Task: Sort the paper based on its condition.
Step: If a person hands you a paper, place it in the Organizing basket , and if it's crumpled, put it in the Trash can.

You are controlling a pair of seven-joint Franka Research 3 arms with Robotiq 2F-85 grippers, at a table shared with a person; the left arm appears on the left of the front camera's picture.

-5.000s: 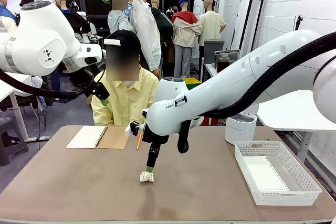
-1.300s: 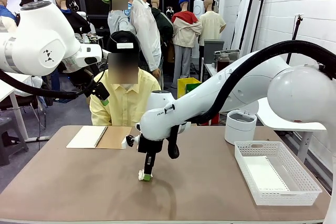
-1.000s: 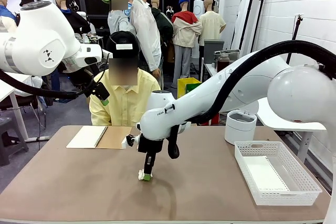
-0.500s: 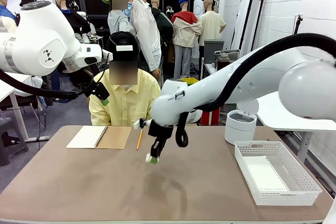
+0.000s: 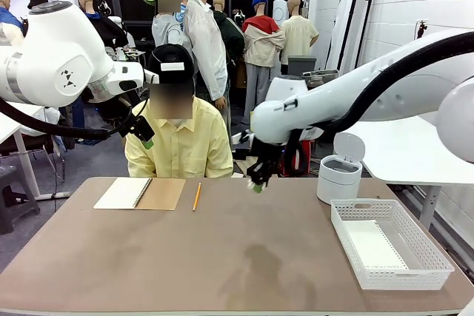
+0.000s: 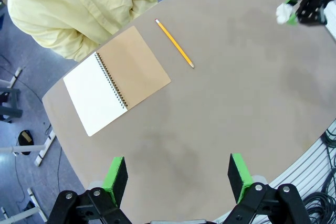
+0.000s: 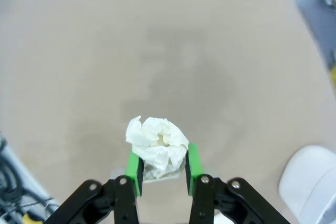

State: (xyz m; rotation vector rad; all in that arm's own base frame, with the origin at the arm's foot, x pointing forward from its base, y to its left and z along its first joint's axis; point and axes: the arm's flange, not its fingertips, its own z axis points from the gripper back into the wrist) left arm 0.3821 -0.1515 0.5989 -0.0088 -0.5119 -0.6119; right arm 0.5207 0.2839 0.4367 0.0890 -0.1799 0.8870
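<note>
A crumpled ball of white paper (image 7: 157,139) sits between the green pads of my right gripper (image 7: 163,167), which is shut on it. In the front view that gripper (image 5: 257,183) hangs above the far middle of the table, to the right of the person. From the left wrist view the paper ball (image 6: 285,13) shows at the top right. A flat white sheet of paper (image 5: 372,246) lies in the white basket (image 5: 404,277) at the right. My left gripper (image 6: 177,179) is open and holds nothing, raised high over the table's left side (image 5: 147,137).
An open spiral notebook (image 5: 139,193) and a yellow pencil (image 5: 197,197) lie at the far left of the brown table (image 5: 148,264). A white lidded bin (image 5: 338,180) stands at the far right, behind the basket. A person in a yellow shirt (image 5: 180,146) sits across the table.
My right gripper has lifted the crumpled paper off the table's middle and carried it up, to the right and toward the far side. The left arm has not moved.
</note>
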